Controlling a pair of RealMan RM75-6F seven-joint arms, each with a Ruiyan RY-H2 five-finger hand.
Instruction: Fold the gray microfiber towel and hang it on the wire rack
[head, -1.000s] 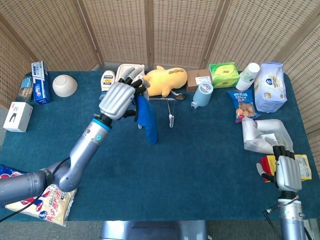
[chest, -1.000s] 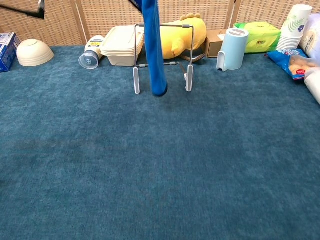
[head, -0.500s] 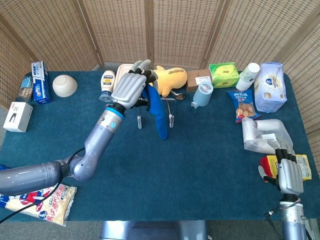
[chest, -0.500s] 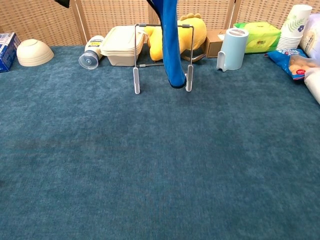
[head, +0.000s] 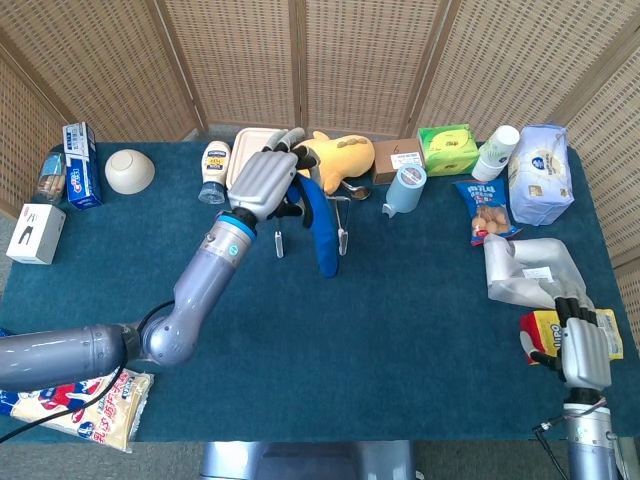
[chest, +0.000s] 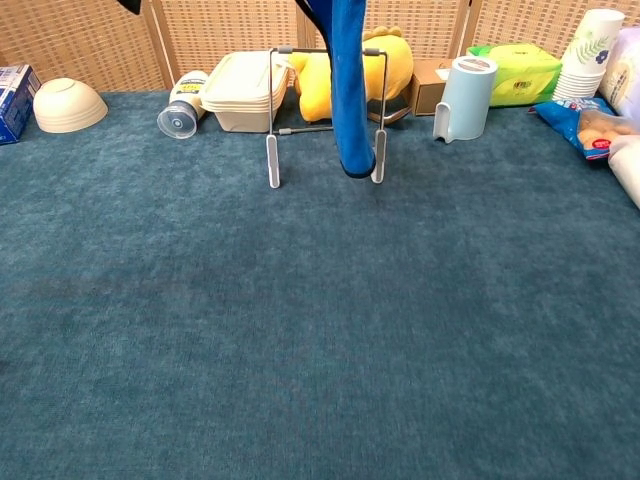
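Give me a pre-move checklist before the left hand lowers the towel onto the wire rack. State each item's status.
1. Left hand holds the towel: ok, it hangs from the hand, folded into a narrow strip.
2. Towel draped over the wire rack top bar: cannot tell; it hangs in front of the rack, near its right post.
3. Towel colour matches the task: not ok, it looks blue, not gray.
4. Rack upright on both feet: ok.
5. Plush toy behind the rack: close, cannot tell whether it is touching.
6. Right hand clear of the work: ok, at the table's near right edge.
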